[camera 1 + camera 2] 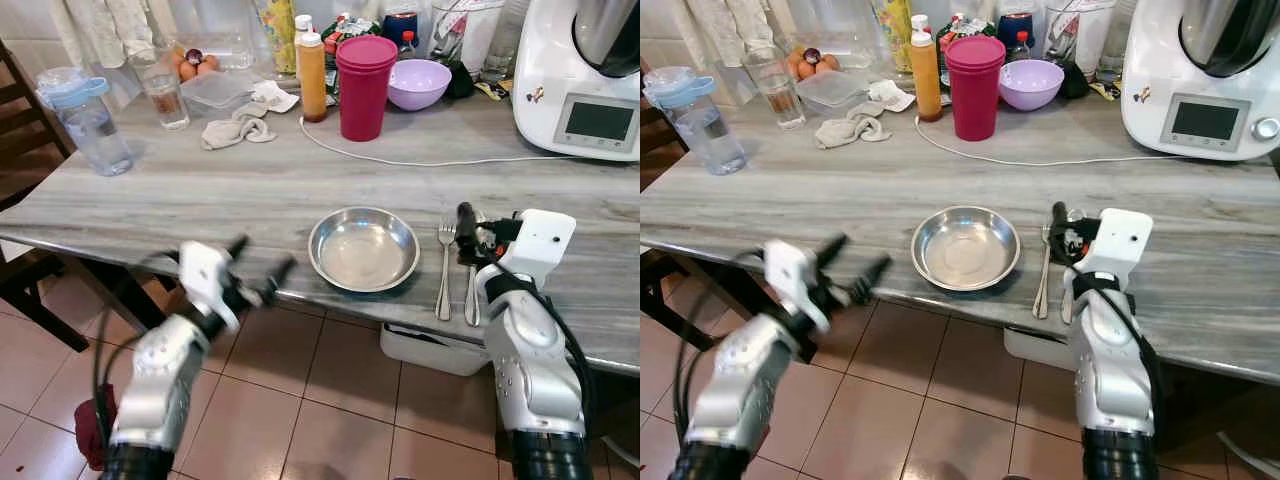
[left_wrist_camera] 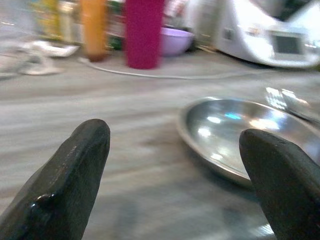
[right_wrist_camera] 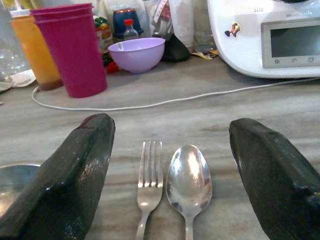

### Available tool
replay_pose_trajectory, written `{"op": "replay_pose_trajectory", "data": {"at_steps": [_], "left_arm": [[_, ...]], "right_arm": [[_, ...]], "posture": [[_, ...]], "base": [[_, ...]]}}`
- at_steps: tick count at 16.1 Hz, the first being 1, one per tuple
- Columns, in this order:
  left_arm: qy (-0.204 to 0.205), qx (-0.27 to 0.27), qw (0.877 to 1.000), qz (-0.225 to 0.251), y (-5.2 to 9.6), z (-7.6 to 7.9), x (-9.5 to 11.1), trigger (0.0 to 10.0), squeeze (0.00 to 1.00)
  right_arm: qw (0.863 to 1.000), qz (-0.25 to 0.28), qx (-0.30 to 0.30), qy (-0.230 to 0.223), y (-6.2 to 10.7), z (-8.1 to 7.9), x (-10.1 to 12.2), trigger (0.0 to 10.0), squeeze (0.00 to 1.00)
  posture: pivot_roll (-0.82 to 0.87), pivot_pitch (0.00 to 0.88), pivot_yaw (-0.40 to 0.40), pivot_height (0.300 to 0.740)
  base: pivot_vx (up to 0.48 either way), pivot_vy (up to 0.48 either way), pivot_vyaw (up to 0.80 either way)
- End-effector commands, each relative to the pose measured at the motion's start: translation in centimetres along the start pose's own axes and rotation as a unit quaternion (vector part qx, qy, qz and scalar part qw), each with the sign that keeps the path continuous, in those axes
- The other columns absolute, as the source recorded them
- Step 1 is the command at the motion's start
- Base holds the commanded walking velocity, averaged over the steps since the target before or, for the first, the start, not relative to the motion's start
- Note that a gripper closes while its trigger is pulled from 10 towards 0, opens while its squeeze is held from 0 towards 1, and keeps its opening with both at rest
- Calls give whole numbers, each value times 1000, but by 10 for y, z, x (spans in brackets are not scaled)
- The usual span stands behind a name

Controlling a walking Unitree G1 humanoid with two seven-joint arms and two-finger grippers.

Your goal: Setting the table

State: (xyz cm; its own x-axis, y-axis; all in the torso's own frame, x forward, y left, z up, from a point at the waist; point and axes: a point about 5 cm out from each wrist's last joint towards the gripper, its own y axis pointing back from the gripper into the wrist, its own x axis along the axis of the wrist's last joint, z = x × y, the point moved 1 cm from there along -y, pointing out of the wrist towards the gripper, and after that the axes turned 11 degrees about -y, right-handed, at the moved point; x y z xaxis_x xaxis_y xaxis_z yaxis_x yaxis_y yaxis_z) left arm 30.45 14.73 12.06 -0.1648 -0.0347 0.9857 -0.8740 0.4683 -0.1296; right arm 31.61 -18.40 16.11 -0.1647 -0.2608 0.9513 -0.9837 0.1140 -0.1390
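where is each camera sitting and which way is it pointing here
Left eye view: on the head, looking forward and down at the table; both silver arms show.
Right eye view: the same scene from its stereo twin.
Left wrist view: on the left wrist, along the open left gripper toward the steel plate.
Right wrist view: on the right wrist, along the open right gripper, over the fork and spoon.
Both wrist views share the magenta cup.

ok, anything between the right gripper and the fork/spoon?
Nothing visible. The right gripper is open, with the fork and spoon lying side by side below it on bare table, right of the steel plate.
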Motion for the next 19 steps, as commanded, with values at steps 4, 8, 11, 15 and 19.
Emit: {"op": "replay_pose_trajectory", "data": {"at_steps": [4, 8, 11, 15, 19], "left_arm": [[-11, 97, 995, -31, -6, -15, -4, 10000, 0], [-19, 144, 987, -67, -5, -9, -13, 10000, 0], [-28, 138, 987, -78, -9, -3, -14, 10000, 0], [-37, 159, 983, -78, -14, -9, -8, 10000, 0], [-34, 160, 984, -76, -19, -8, -2, 10000, 0]], "right_arm": [[999, 25, 40, 17, 4, -21, 12, 10000, 1000], [999, 7, 33, 12, 7, -21, 7, 10000, 953], [999, 2, 34, 11, 7, -21, 4, 10000, 82], [1000, 2, 30, 9, 5, -20, 5, 10000, 0], [1000, 2, 29, 9, 5, -21, 5, 10000, 0]], "posture": [[-238, 72, 67, 740], [-225, 78, 70, 740], [-225, 78, 70, 740], [-222, 80, 69, 740], [-223, 78, 71, 740]], "base": [[0, 0, 0], [0, 0, -162], [0, 0, -719], [0, 0, -725], [0, 0, -725]]}}
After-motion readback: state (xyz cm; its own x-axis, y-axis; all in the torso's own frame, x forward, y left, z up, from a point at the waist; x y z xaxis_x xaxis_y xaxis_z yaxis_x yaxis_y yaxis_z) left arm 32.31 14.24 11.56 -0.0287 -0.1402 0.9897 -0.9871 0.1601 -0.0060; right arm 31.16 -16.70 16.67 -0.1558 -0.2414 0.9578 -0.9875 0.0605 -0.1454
